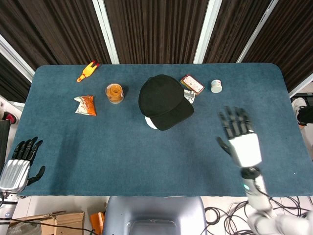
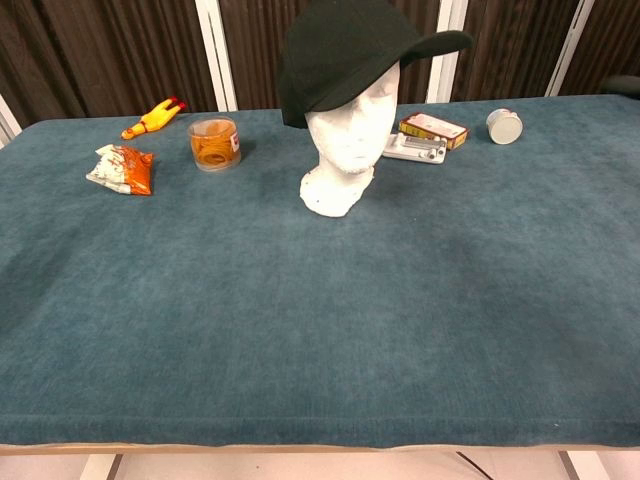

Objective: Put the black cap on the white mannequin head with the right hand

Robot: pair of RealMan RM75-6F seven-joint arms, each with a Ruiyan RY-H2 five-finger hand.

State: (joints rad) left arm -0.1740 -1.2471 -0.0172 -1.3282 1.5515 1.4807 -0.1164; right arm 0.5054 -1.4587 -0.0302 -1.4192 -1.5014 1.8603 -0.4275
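The black cap sits on top of the white mannequin head, brim pointing to the front right; in the chest view the black cap covers the crown and leaves the face showing. My right hand hovers over the table's right front, well away from the cap, fingers spread and holding nothing. My left hand is off the table's front left corner, fingers apart and empty. Only a bit of my right hand shows at the right edge of the chest view.
A yellow rubber chicken, an orange snack bag and a jar of orange rings lie to the left. A red box, a stapler-like item and a small white jar lie behind and right of the mannequin.
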